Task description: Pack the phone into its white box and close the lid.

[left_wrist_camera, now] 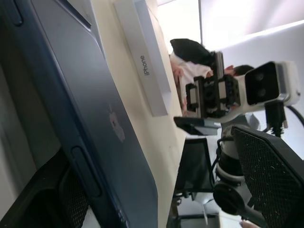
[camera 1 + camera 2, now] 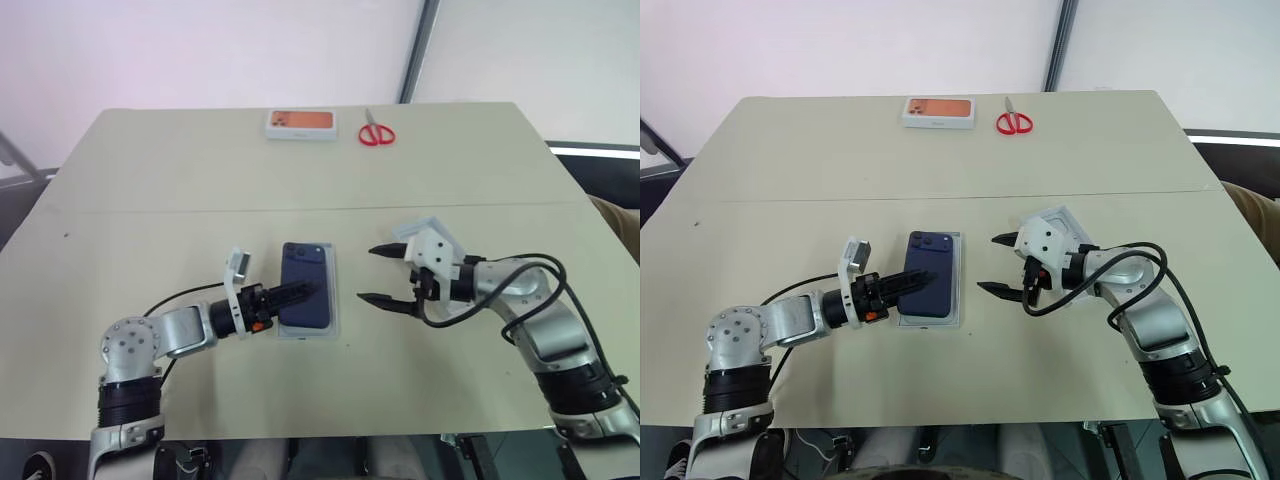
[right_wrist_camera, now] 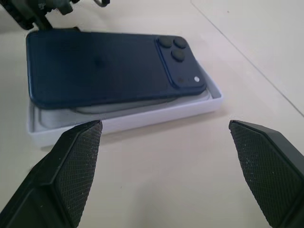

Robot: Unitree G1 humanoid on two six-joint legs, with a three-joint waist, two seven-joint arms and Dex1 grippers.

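- The slim dark navy-blue phone (image 3: 109, 66), camera cluster facing up, sits on the shallow white cardboard box (image 3: 156, 115), but it looks propped: one long edge seems to ride above the box wall, so I'd say it isn't fully seated.
- Left gripper (image 2: 923, 279) is right at the phone's near end, black fingers over it. Jaws look spread, not clamping anything.
- Right gripper (image 2: 385, 275) hangs just beside the box's right wall, jaws wide, holding nothing.
- So the step in hand is getting the phone down flat. Next move probably needs a gentle nudge or press.
- Can't pick out the lid for sure. Well beyond the box there's a small orange-topped white box (image 2: 301, 123) and red-handled scissors (image 2: 376, 132).
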